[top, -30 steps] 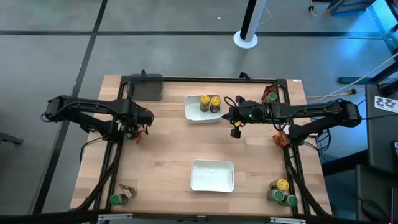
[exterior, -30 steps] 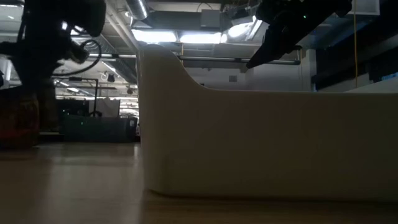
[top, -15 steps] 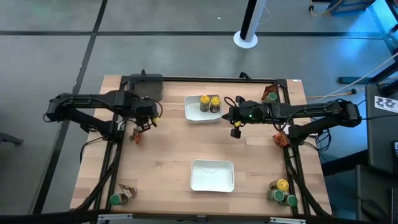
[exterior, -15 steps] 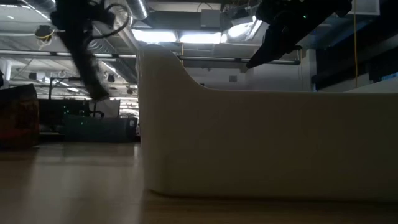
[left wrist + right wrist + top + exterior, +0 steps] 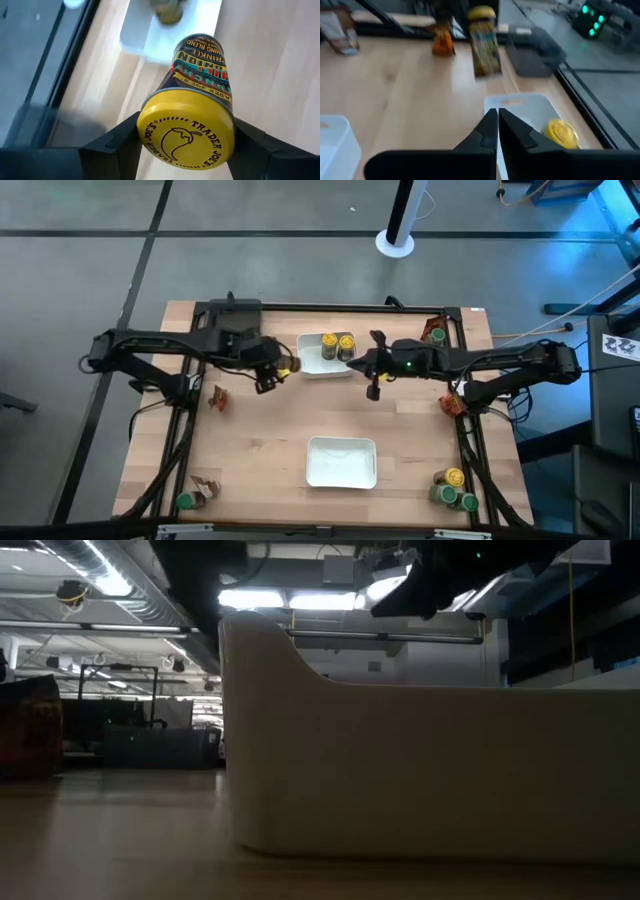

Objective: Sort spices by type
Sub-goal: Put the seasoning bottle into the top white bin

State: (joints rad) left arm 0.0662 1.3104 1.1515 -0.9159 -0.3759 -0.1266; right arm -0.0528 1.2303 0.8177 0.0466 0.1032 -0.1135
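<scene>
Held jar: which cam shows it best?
Left wrist view: the yellow-lidded jar fills the picture, its lid clamped by the left gripper, label readable. High view shows it only small. Right wrist view shows it blurred, farther off. Low view: not visible.

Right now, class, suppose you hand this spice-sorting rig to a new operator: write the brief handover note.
Left gripper: jaws shut on a yellow-lid jar, held just left of the far white tray.
Right gripper: jaws shut, empty, right of that tray.
Done: two yellow-lid jars stand in the far tray.
Left: near white tray holds nothing. Green-lid jar and a packet at the near-left corner; three jars at near right; packets at mid-left, right edge and far right.
</scene>
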